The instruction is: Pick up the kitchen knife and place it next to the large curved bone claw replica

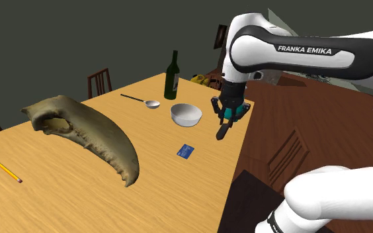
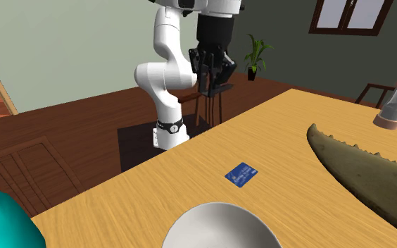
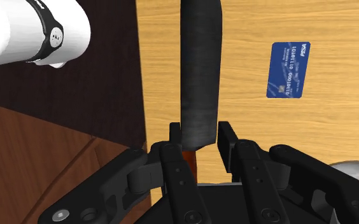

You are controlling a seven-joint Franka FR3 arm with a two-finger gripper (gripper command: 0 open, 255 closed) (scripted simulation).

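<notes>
My gripper [image 1: 229,118] is shut on the kitchen knife [image 1: 222,131], a dark, long piece that hangs down and slightly tilted from the fingers, in the air over the wooden table's [image 1: 59,198] edge nearest the stand. In the wrist view both fingers [image 3: 174,135] clasp the knife [image 3: 200,70] near one end. The second exterior view has the gripper [image 2: 212,73] well above the table's far edge. The large curved bone claw [image 1: 86,131] lies on the table toward the shoulder view's left, well away from the gripper; its toothed edge [image 2: 362,172] faces away from the blue card.
A white bowl [image 1: 186,114] sits just beside the gripper, with a spoon [image 1: 143,101] and a green bottle [image 1: 172,74] behind it. A blue card [image 1: 186,151] lies between bowl and claw tip. A pencil [image 1: 5,169] lies at the shoulder view's left. A grinder [image 2: 394,104] stands beyond the claw.
</notes>
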